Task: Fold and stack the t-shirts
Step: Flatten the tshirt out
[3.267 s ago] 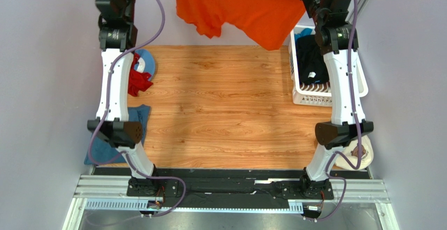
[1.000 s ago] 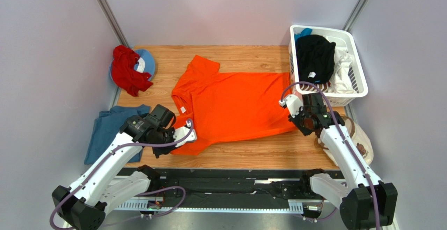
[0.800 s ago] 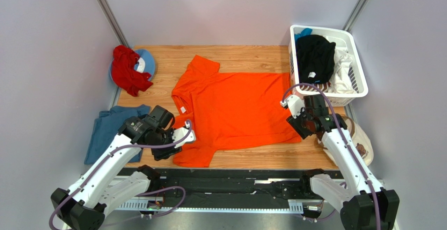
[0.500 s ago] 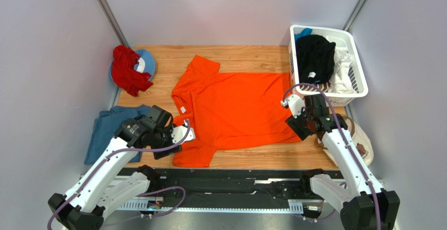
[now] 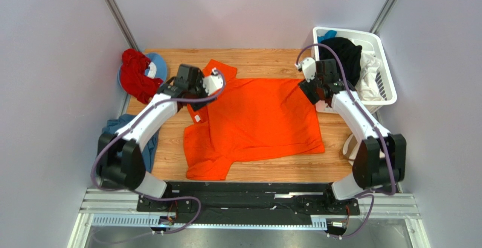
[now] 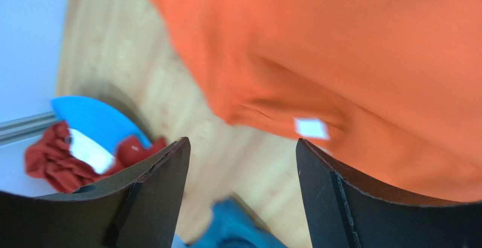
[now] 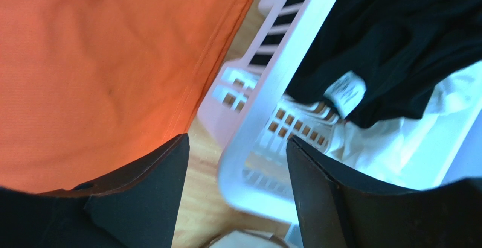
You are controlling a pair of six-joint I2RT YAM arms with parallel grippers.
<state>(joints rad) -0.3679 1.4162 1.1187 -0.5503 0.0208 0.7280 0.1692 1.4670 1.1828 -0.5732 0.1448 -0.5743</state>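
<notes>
Orange short-sleeved cloth t-shirt [image 5: 254,118] lies spread flat beside white slatted plastic basket [image 5: 389,98]. Left gripper [image 5: 214,85] hovers at collar end, away from basket. Right gripper [image 5: 308,87] hovers at hem corner nearest basket. Both released, empty. Judged: first fold pending; both must pinch far edge.

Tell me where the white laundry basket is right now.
In the top view the white laundry basket sits at the far right corner of the table, just right of the spread orange t-shirt, with a black shirt inside.
</notes>
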